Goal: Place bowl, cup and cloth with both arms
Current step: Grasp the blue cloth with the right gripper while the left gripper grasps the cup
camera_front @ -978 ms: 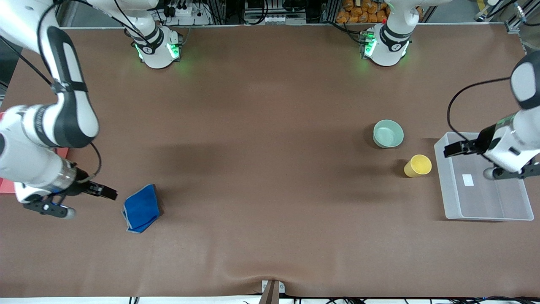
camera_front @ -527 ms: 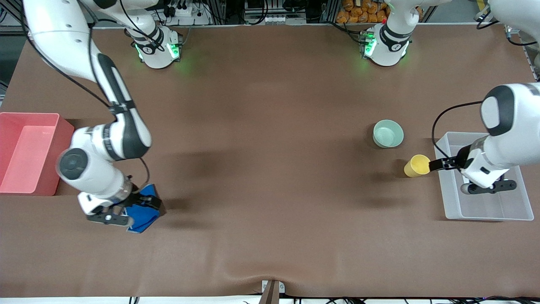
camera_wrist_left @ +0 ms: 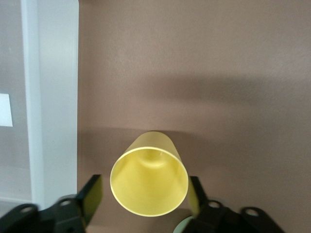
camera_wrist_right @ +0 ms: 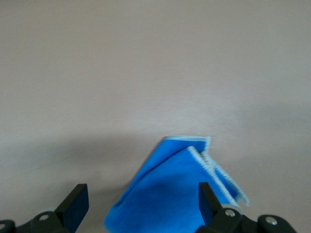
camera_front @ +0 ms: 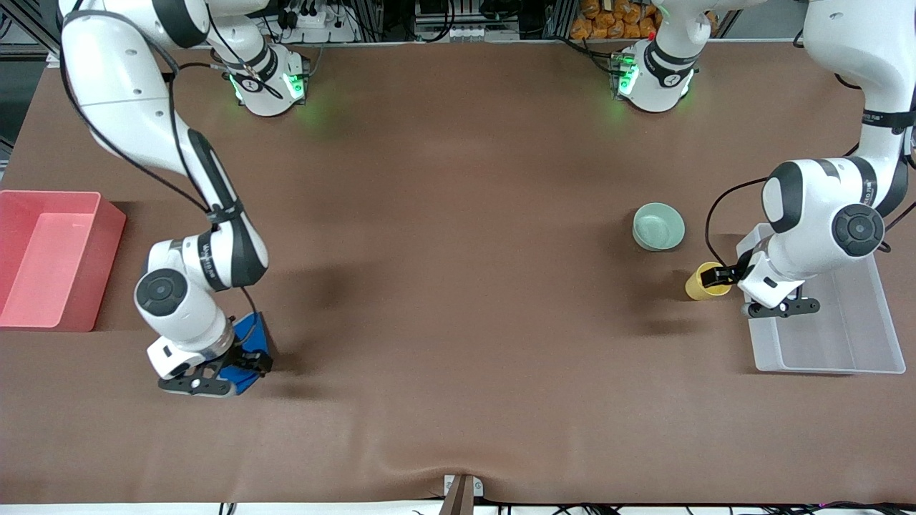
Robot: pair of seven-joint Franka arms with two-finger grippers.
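Looking across your brown bench, you see two containers, one at each end. The clear plastic bin at the left arm's end shows only a small white label on its floor in the left wrist view; the pink rectangular bin at the right arm's end holds nothing you can see.

Your left gripper sits at the small yellow tumbler cup, just beside the clear bin, jaws spread to either side of its rim. The pale mint-green round bowl stands apart, farther from the front camera.

Your right gripper is down over the bright-blue cloth, jaws released, straddling it.
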